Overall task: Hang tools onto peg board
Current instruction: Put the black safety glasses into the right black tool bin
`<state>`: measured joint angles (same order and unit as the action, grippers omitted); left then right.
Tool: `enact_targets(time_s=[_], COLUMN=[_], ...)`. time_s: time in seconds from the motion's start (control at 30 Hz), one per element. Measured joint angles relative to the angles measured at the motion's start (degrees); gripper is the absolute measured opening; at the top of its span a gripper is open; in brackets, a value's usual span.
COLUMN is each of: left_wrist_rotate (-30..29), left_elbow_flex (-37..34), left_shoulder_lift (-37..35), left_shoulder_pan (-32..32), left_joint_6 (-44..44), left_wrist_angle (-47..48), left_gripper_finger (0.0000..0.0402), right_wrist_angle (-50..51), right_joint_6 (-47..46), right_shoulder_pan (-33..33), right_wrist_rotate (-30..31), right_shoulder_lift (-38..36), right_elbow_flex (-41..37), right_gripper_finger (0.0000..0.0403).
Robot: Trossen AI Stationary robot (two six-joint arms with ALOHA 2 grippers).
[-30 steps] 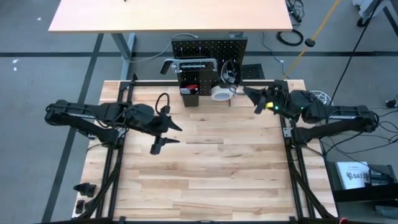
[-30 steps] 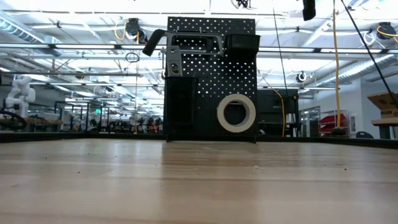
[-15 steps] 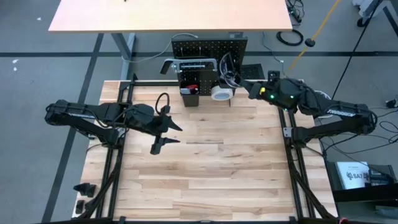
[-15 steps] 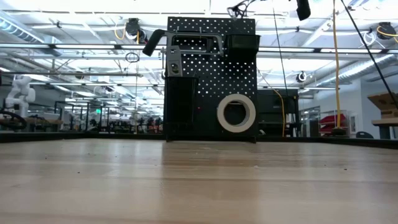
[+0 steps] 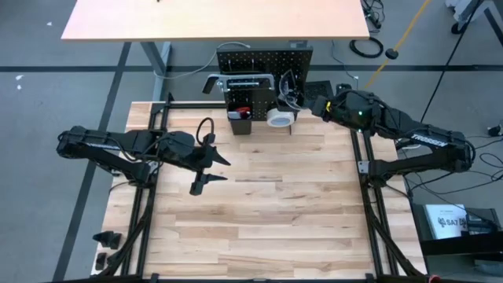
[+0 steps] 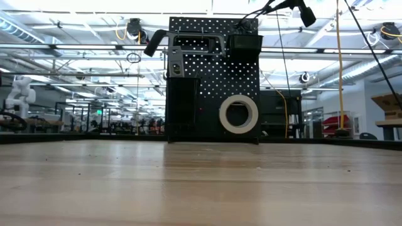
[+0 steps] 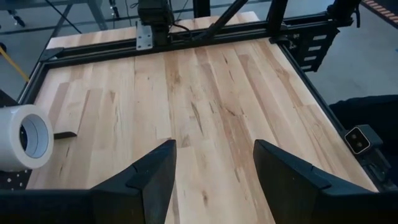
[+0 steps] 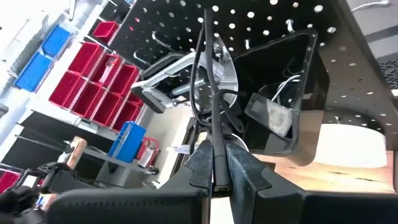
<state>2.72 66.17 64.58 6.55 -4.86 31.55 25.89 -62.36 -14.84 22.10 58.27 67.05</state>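
The peg board stands upright at the table's far edge. On it hang a grey hacksaw and a white tape roll. My right gripper is up by the board's right side, shut on clear safety glasses. Their looped part hangs in front of the small box bin. I cannot tell whether they touch the board. My left gripper waits open over the table's left middle. My right gripper pinches one thin black arm of the safety glasses between its two fingers. The arm runs out ahead along the fingers. The fingers come nearly level from the table's right toward the board. The safety glasses are lifted clear of the table and stick out toward the bin.
A tall black bin on the board's left side holds a red-handled tool. The black frame rails run along the table's sides. Bare wood lies between the arms. A second table stands beyond the board.
My right gripper has gone toward the far edge and left, up to the peg board, rolling its wrist as it went. It has stayed shut on the safety glasses. They have come up beside the board's upper right corner in the low view.
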Motion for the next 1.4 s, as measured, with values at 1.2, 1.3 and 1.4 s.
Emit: enact_targets(time_s=[1.2,1.3,1.4], left_wrist_rotate=[0.0,0.0,0.0], left_elbow_flex=[0.0,0.0,0.0], left_shoulder_lift=[0.0,0.0,0.0], left_shoulder_pan=[0.0,0.0,0.0], left_joint_6=[-0.4,-0.4,-0.3], left_wrist_angle=[0.5,0.5,0.5], left_gripper_finger=[0.0219,0.0219,0.0219], right_wrist_angle=[0.1,0.0,-0.5], right_joint_6=[3.4,3.7,4.1], right_shoulder_pan=[-0.6,-0.6,-1.1], right_wrist_rotate=[-2.2,-1.1,-0.9], right_shoulder_lift=[0.7,0.7,0.6], right_elbow_flex=[0.0,0.0,0.0], right_gripper_finger=[0.0045,0.0045,0.0045])
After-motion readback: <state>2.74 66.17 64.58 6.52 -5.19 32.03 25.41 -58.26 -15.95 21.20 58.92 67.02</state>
